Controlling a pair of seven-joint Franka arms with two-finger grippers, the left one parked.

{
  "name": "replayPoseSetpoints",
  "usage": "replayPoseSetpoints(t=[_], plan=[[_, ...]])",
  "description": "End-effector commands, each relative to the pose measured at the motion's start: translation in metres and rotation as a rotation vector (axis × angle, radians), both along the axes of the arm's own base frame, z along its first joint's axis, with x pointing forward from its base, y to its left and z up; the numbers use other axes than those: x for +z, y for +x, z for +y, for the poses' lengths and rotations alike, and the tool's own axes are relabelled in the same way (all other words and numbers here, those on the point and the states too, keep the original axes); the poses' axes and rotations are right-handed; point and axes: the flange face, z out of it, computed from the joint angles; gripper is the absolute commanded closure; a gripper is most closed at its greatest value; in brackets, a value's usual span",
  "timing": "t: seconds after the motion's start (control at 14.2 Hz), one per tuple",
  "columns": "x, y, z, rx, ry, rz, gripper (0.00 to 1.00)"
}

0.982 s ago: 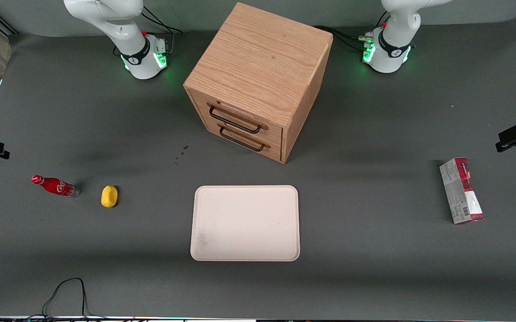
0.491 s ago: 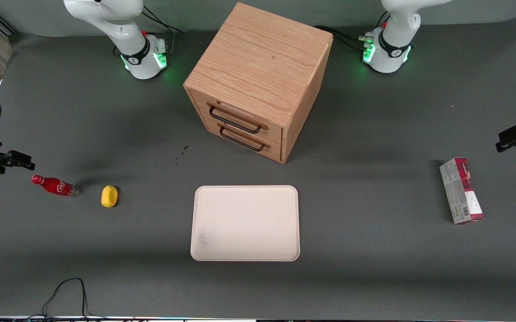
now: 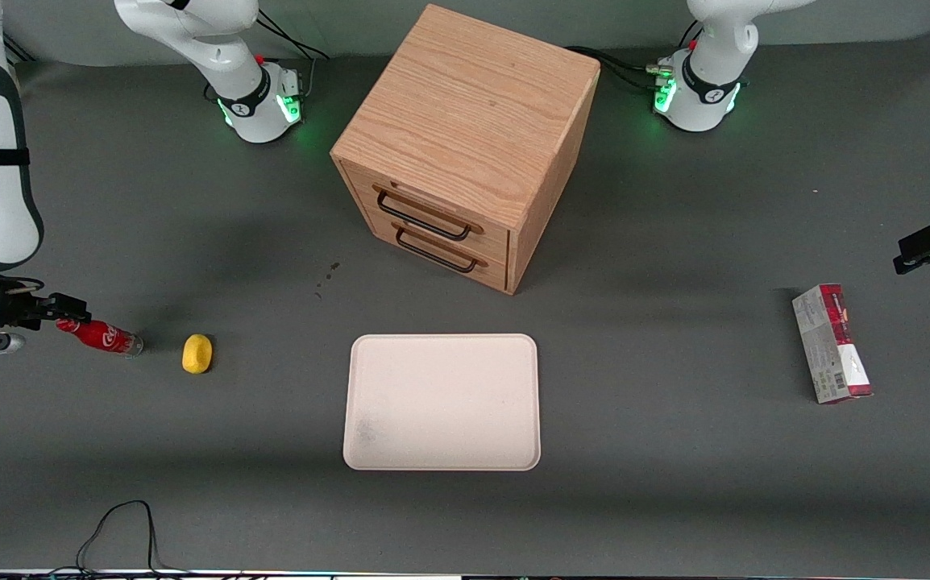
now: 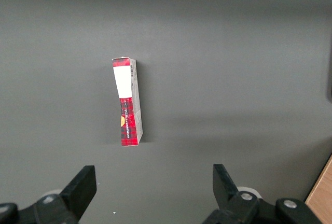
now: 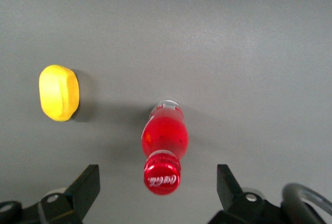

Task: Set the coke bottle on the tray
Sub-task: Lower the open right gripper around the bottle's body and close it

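Observation:
The coke bottle (image 3: 104, 336) lies on its side on the grey table, toward the working arm's end, a small red bottle with a red cap and a clear base. In the right wrist view the coke bottle (image 5: 165, 140) points its cap at the camera. My gripper (image 3: 52, 321) hangs over the cap end, open, with the cap well below its two spread black fingers (image 5: 85, 186) and untouched by them; the gripper (image 5: 157, 187) holds nothing. The cream tray (image 3: 442, 401) lies flat at the table's middle, nearer the front camera than the drawer cabinet.
A yellow lemon (image 3: 197, 354) sits between bottle and tray, close beside the bottle's base; the right wrist view shows the lemon (image 5: 59, 93) too. A wooden two-drawer cabinet (image 3: 465, 137) stands mid-table. A red-and-grey carton (image 3: 832, 344) lies toward the parked arm's end. A black cable (image 3: 122, 524) loops near the front edge.
The right arm has come in from the table's end toward the bottle, and its gripper now covers the cap end. Bottle, lemon and tray have not moved.

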Motion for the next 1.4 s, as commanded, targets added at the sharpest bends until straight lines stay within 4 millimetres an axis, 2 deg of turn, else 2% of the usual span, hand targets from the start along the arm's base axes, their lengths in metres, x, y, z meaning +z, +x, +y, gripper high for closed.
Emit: replayPoseSetpoints(t=[0.0,0.42,0.49,0.7,0.91,1.05,1.19,1.33], plan=[[-0.013,0.004,0.002,-0.004,0.022,-0.015,0.00],[-0.024,0.007,0.002,0.001,0.013,-0.015,0.00],[-0.024,0.007,0.002,0.002,0.013,-0.015,0.06],[-0.023,0.006,0.002,0.022,0.017,-0.011,0.53],[-0.021,0.005,0.004,0.026,0.028,0.007,0.83],[-0.019,0.004,0.004,0.025,0.035,0.017,0.96],[-0.008,0.009,0.005,0.041,0.040,0.019,1.00],[0.014,0.016,0.006,0.055,0.051,0.037,1.00]])
